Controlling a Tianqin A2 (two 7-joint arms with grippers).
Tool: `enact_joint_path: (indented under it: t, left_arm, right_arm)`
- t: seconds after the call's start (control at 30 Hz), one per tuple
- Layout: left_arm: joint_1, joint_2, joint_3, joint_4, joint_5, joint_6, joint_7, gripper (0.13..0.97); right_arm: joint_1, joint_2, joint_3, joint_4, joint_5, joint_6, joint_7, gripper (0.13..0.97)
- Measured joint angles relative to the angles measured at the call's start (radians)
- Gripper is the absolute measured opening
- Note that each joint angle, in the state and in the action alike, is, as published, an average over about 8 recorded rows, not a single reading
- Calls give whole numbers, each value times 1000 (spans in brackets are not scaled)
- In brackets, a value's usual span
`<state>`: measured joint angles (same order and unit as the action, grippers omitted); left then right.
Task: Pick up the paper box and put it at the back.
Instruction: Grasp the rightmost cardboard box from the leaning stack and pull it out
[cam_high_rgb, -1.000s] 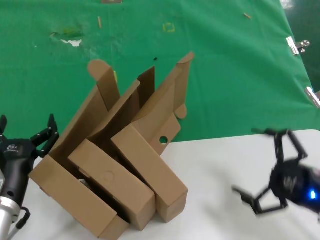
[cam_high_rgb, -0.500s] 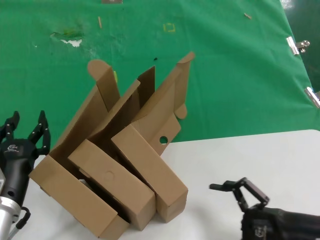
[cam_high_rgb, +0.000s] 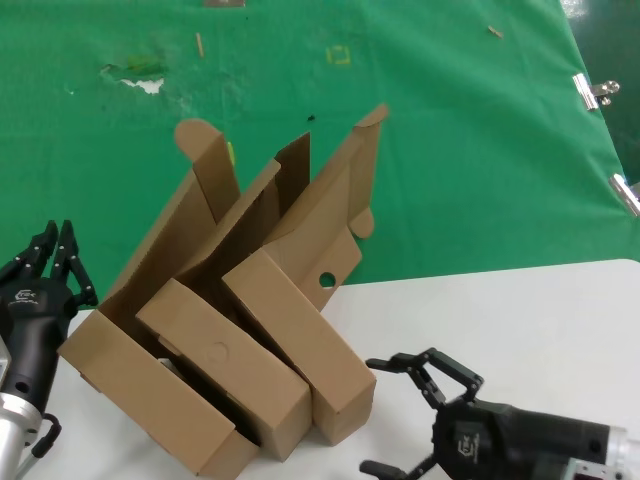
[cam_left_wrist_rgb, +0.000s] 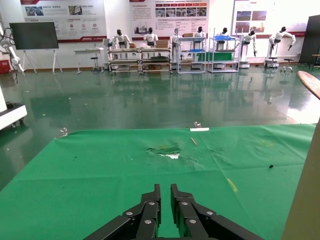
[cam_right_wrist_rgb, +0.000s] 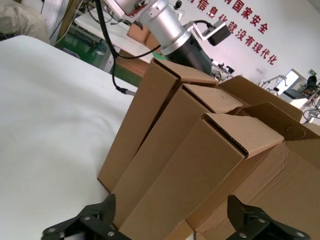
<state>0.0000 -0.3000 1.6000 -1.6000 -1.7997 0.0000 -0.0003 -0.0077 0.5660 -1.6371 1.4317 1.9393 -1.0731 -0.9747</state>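
Note:
Three brown cardboard boxes lean together with lids up, straddling the white table and the green cloth. The paper box (cam_high_rgb: 300, 320) is the right-hand one, with a punched round hole (cam_high_rgb: 327, 279) in its lid flap. My right gripper (cam_high_rgb: 372, 415) is open and empty, low over the white table just right of this box's near end. In the right wrist view the box (cam_right_wrist_rgb: 200, 165) fills the space ahead of the spread right gripper (cam_right_wrist_rgb: 170, 207). My left gripper (cam_high_rgb: 55, 248) is nearly shut and empty, left of the pile; it also shows in the left wrist view (cam_left_wrist_rgb: 165, 192).
The green cloth (cam_high_rgb: 450, 150) covers the back, with scuffs and small yellow marks (cam_high_rgb: 339, 55). The white table (cam_high_rgb: 520, 310) is at the front. The two other boxes (cam_high_rgb: 220, 370) lie left of the paper box. Metal clips (cam_high_rgb: 595, 92) hold the cloth's right edge.
My right gripper has swung left and down across the white table, ending close to the paper box's near end. My left gripper's fingers have nearly closed. The boxes have not moved.

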Motion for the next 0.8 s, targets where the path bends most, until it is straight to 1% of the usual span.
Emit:
enact_joint_path:
  t: [0.03,0.17,0.23,0.43,0.47,0.73,0.77,0.8]
  left_arm:
    - [0,0,0,0,0,0,0,248]
    - [0,0,0,0,0,0,0,198]
    - [0,0,0,0,0,0,0,173]
    - [0,0,0,0,0,0,0,153]
    - [0,0,0,0,0,0,0,149]
    - [0,0,0,0,0,0,0,140]
    - [0,0,0,0,0,0,0,140]
    - [0,0,0,0,0,0,0,140]
  right_arm:
    - [5,-4,-6,0,-4,6,5,791]
    - [25,-15,-31,3,-20,27,24,791]
    - [33,-20,-41,5,-27,36,33,745]
    - [46,-31,-61,3,-36,58,48,606]
    - [47,-32,-62,2,-37,60,49,606]
    - [47,-28,-62,-11,-30,67,55,392]
    - [47,-27,-61,-12,-28,66,56,392]
    - [46,-26,-60,-13,-26,65,56,373]
